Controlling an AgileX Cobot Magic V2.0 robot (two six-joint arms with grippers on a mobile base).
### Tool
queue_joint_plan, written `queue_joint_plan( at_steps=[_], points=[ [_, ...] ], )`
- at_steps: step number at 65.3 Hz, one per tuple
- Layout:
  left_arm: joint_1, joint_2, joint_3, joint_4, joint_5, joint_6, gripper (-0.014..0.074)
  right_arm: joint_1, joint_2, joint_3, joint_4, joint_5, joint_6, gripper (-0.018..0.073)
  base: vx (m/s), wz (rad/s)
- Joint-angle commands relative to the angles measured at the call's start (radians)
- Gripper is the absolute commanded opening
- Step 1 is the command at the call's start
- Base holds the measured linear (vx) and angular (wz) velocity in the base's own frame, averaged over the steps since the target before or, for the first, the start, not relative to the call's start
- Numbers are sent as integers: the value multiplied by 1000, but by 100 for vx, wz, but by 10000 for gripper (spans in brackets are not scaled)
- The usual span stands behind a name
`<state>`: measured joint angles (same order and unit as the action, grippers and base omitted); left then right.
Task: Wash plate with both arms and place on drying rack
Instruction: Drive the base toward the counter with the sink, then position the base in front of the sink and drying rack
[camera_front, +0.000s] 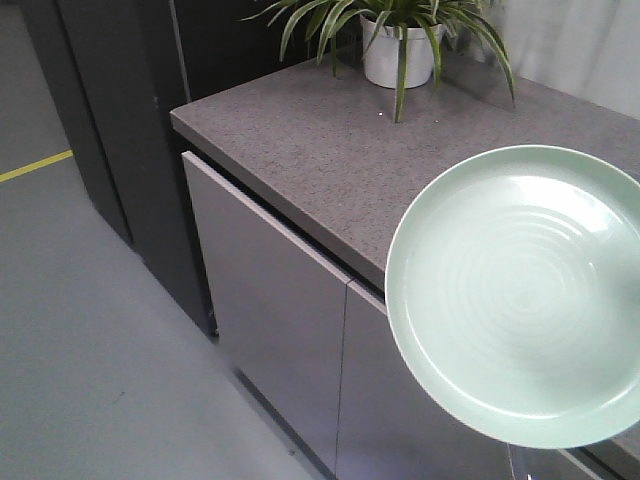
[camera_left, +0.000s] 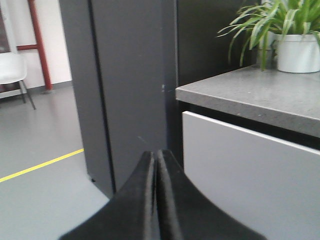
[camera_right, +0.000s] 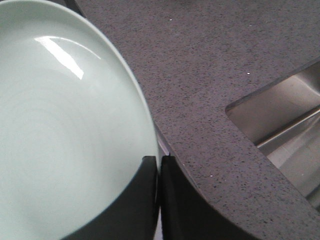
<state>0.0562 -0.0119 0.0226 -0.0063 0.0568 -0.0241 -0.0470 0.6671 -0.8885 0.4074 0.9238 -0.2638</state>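
My right claw (camera_right: 159, 161) grips plate (camera_front: 515, 295) rim, plate in air.
Plate held at counter (camera_front: 330, 150) edge, sink (camera_right: 285, 115) near; my left claw (camera_left: 155, 156) clenched, nothing in it.

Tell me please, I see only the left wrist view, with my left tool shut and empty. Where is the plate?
Observer: The right tool is shut on the rim of the plate.
Operator: Does it lie on the counter?
Observer: No, the front view shows it held in the air, in front of the counter edge.
Operator: Is a sink near?
Observer: Yes, the right wrist view shows a steel sink set in the counter, right of the plate and apart from it.
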Motion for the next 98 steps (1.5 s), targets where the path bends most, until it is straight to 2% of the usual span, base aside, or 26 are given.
queue_joint_plan(
  at_steps=[1, 98],
  points=[
    [-5, -14, 23, -4, -76, -6, -6, -7, 2, -25, 20, -64, 0, -3, 8, -31],
    [-5, -14, 23, -4, -76, -6, -6, -7, 2, -25, 20, -64, 0, -3, 8, -37]
  ],
)
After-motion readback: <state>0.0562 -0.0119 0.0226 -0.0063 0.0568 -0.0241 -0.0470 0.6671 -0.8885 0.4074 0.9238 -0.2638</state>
